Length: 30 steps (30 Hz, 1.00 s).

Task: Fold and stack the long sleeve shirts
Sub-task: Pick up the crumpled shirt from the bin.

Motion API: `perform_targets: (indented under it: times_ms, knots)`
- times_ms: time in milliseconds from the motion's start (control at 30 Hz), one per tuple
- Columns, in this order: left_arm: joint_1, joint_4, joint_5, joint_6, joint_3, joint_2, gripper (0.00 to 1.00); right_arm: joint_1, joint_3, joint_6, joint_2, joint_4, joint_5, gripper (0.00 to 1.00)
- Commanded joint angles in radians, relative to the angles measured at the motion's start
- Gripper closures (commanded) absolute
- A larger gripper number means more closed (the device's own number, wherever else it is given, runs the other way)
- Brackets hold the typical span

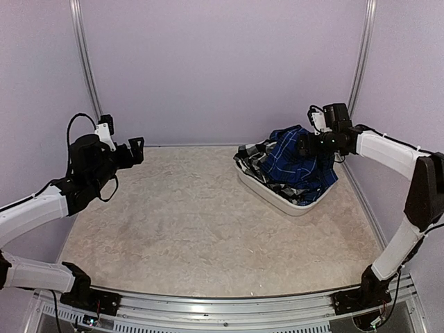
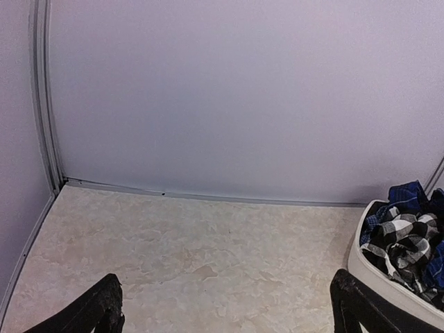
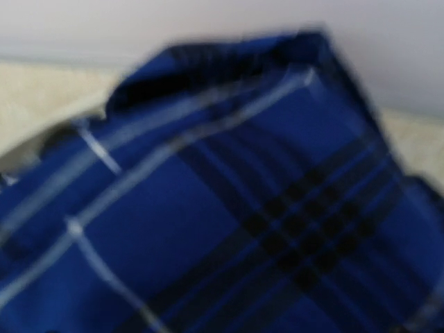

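Progress: 0 of 2 shirts folded, blue plaid shirt point(image 1: 288, 156) and black-and-white checked shirt point(image 1: 251, 157) heaped in white tub point(image 1: 295, 205), my right claw point(image 1: 303, 144) wide at the blue one, left claw point(image 1: 136, 150) wide above table point(image 1: 194, 222).

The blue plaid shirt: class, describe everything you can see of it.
The blue plaid shirt is royal blue cloth crossed by dark bands and thin white lines. It lies crumpled and unfolded, heaped in a white bin at the table's far right, over a black-and-white checked shirt. The right gripper hangs at its upper side; contact cannot be told.
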Motion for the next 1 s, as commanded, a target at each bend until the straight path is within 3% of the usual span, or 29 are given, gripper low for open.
perform_targets:
  times_ms: [0,67,133,267,400,533,700,967]
  knots:
    - [-0.016,-0.004,0.016,-0.018,0.031,0.002,0.01,-0.030,0.042,0.077,0.090,-0.039,-0.049,0.01]
    - [-0.019,-0.002,0.017,-0.021,0.031,0.005,0.01,-0.047,0.057,0.095,0.134,-0.031,-0.082,0.03]
    - [-0.022,-0.001,0.019,-0.022,0.031,0.010,0.01,-0.052,0.073,0.095,0.168,-0.023,-0.107,0.14]
    - [-0.027,0.001,0.015,-0.019,0.031,0.020,0.01,-0.052,0.071,0.071,0.179,0.047,-0.198,0.50]
    - [-0.029,-0.001,0.006,-0.013,0.035,0.035,0.01,-0.049,0.091,0.044,0.143,0.079,-0.246,1.00]
    - [-0.030,-0.008,-0.004,-0.008,0.046,0.045,0.01,0.005,0.134,0.014,0.036,0.093,-0.317,1.00]
    - [-0.031,-0.010,-0.027,-0.003,0.058,0.062,0.01,0.192,0.289,-0.064,-0.050,0.051,-0.397,1.00]
    - [-0.023,-0.058,-0.160,-0.081,0.086,0.097,0.01,0.553,0.489,-0.103,0.029,0.050,-0.567,1.00]
